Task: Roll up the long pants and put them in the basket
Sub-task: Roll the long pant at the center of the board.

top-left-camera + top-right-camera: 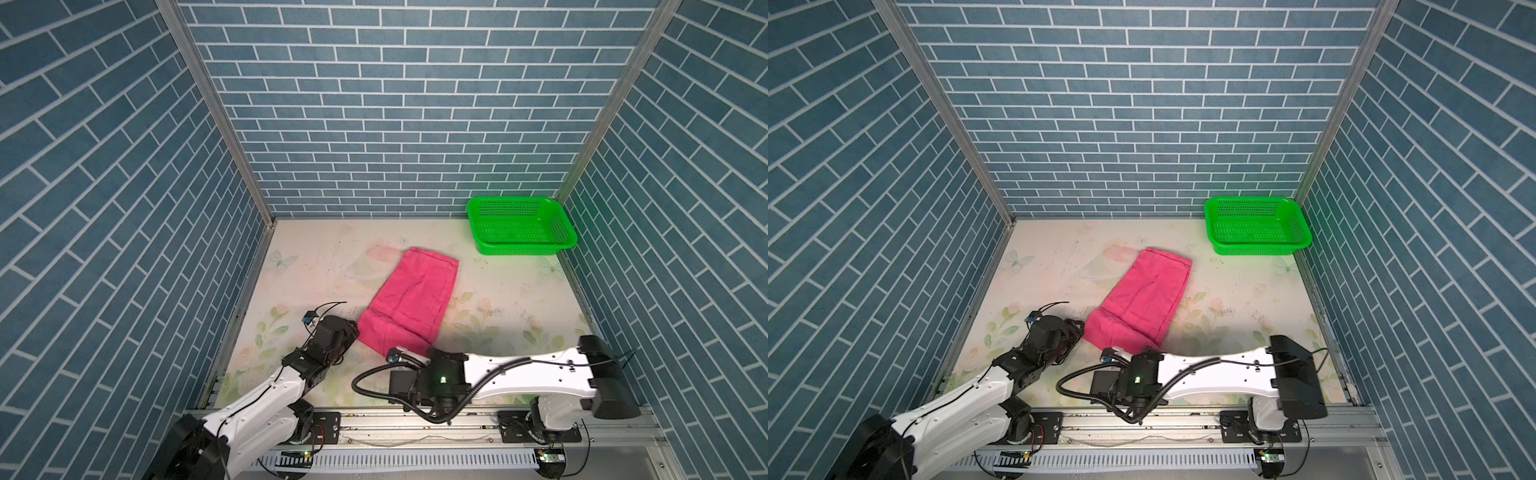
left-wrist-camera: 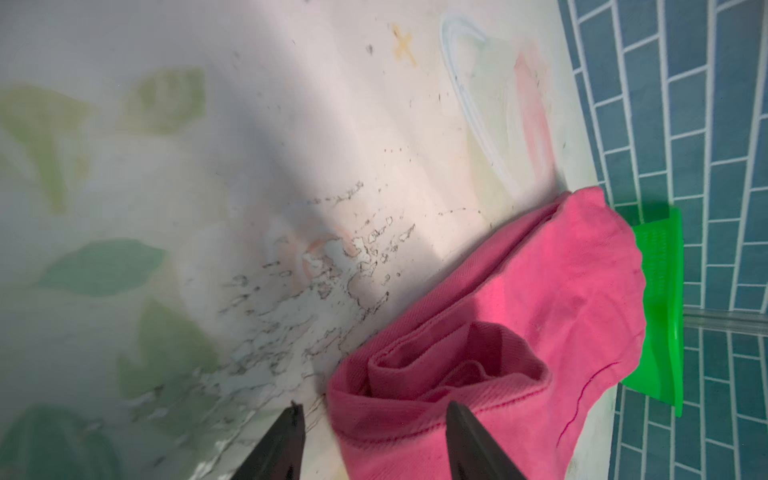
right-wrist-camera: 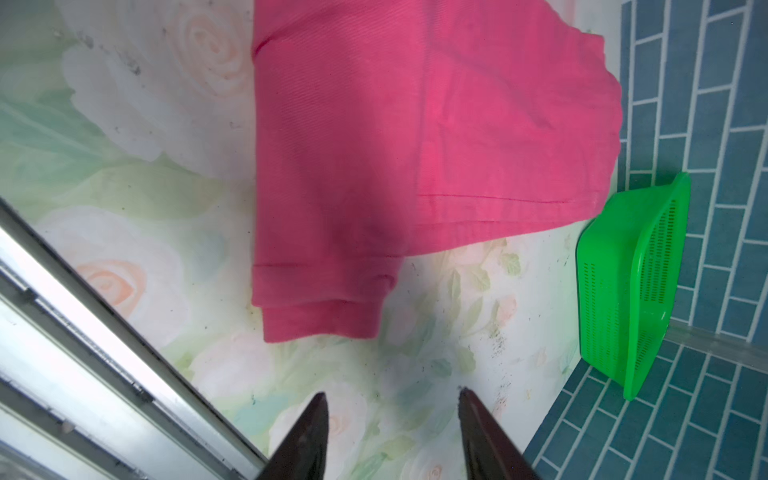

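— How far along?
— Barely. The long pants (image 1: 409,299) lie on my side of the basket (image 1: 521,248), only one end rolled. My left pincer (image 2: 372,404) and right pincer (image 3: 391,392) gape, empty.

The long pants (image 1: 409,299) are lying across the middle of the worktop (image 1: 311,282), slanting from front left to back right. The basket (image 1: 521,224) is sitting in the back right corner, well apart from them. The left hand (image 2: 374,409) is reaching the pants' near end from the left. The right hand (image 3: 392,392) is hanging in front of that end, apart from it.
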